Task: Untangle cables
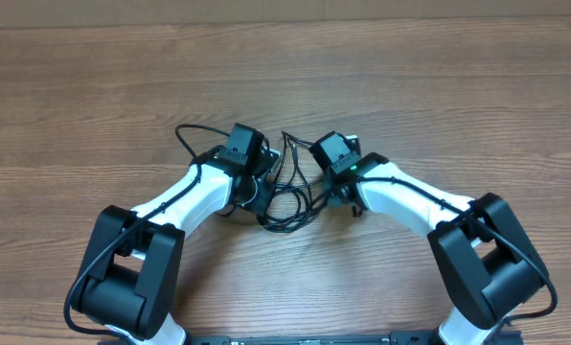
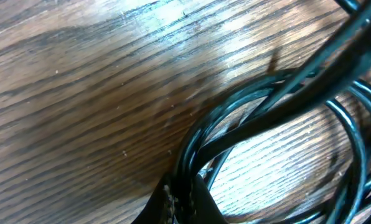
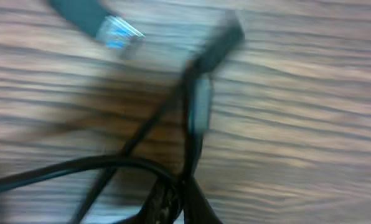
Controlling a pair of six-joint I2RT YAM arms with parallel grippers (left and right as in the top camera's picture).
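The cables (image 1: pixel 287 199) are thin black cords lying in a tangle of loops on the wood table between my two arms. One loop (image 1: pixel 192 132) runs out to the left. In the left wrist view my left gripper (image 2: pixel 184 190) is shut on a bundle of several black cable strands (image 2: pixel 285 93) that fan up and to the right. In the right wrist view, which is blurred, my right gripper (image 3: pixel 187 190) is shut on a cable strand (image 3: pixel 188 118) that rises to a small plug (image 3: pixel 226 37). A silvery-tipped plug (image 3: pixel 114 30) lies at the upper left.
The brown wood-grain table (image 1: pixel 94 105) stretches out on all sides of the tangle. My left arm (image 1: pixel 185 196) and right arm (image 1: pixel 410 196) angle in from the near edge and almost meet over the cables. Thicker black wires run along both arms.
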